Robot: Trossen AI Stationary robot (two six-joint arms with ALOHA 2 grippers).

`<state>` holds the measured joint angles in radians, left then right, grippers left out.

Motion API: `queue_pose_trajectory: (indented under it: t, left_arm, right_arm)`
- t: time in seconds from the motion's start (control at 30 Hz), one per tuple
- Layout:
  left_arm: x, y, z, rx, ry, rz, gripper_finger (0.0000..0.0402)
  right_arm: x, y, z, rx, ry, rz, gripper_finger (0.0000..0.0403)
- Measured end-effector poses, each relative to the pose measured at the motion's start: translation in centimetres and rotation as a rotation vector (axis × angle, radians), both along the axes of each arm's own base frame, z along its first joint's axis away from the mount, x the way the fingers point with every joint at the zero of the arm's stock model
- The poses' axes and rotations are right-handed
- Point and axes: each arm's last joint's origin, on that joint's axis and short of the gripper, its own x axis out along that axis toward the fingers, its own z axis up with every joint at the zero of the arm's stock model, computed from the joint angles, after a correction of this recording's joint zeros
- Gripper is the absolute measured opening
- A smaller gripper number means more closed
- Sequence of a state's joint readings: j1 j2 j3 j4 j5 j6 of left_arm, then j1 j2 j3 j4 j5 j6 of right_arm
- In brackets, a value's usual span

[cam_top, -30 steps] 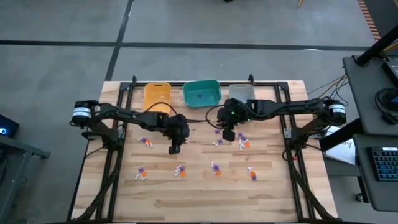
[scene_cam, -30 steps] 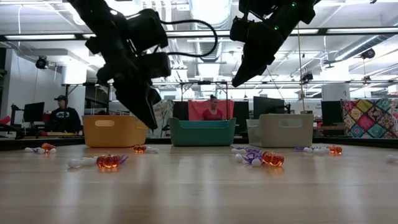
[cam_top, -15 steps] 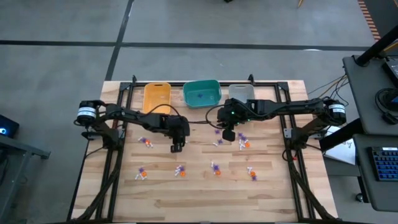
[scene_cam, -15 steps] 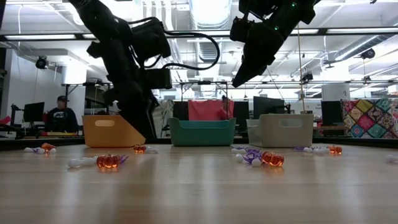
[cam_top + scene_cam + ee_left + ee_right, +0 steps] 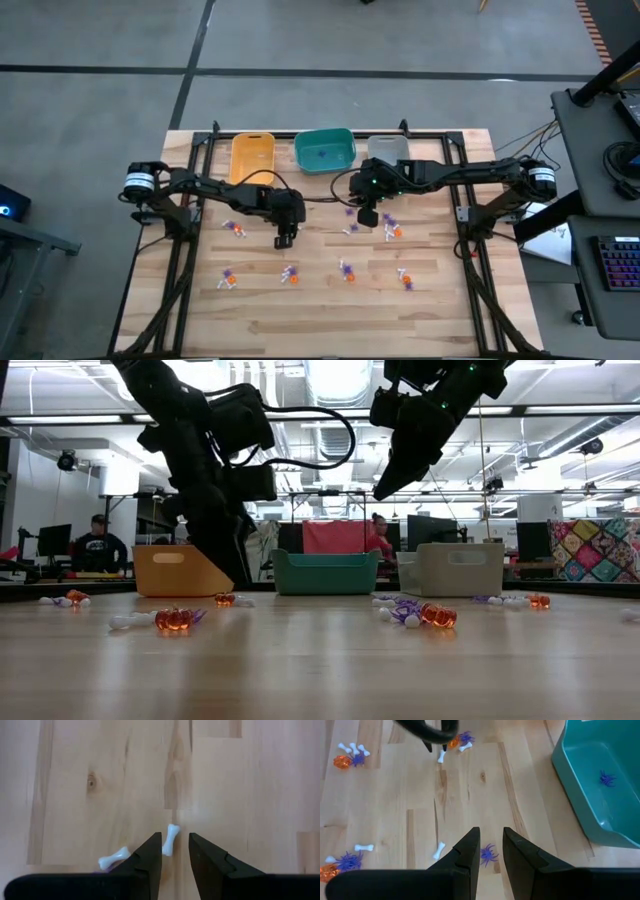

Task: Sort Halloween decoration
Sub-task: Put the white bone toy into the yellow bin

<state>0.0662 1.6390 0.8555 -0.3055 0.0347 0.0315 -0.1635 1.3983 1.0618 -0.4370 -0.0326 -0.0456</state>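
two dark fingers of our left gripper (image 5: pixel 175 851) stand slightly parted, straddling one end of a white bone (image 5: pixel 170 839) on the wooden table (image 5: pixel 250 795). we'd centre it and lower fully before pinching. right gripper (image 5: pixel 491 845) hovers over a purple spider (image 5: pixel 488 854), holding nothing we can see.

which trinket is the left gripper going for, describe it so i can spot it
Find the yellow bin at the table's far edge, then the left gripper lowered to the wood in front of it. Between its open fingers lies a white bone. A second bone lies just outside the fingers; the target is the one in the gap.
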Motion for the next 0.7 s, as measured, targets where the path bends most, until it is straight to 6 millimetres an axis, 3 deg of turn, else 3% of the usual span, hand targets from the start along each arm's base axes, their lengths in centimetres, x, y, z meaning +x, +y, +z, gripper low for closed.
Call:
queue_pose_trajectory:
  t: [0.7]
  left_arm:
    - [-0.27, -0.13, -0.43, 0.019, 0.004, 0.012, 0.008]
  right_arm:
    - [0.0, 0.0, 0.0, -0.005, 0.0, 0.005, 0.0073]
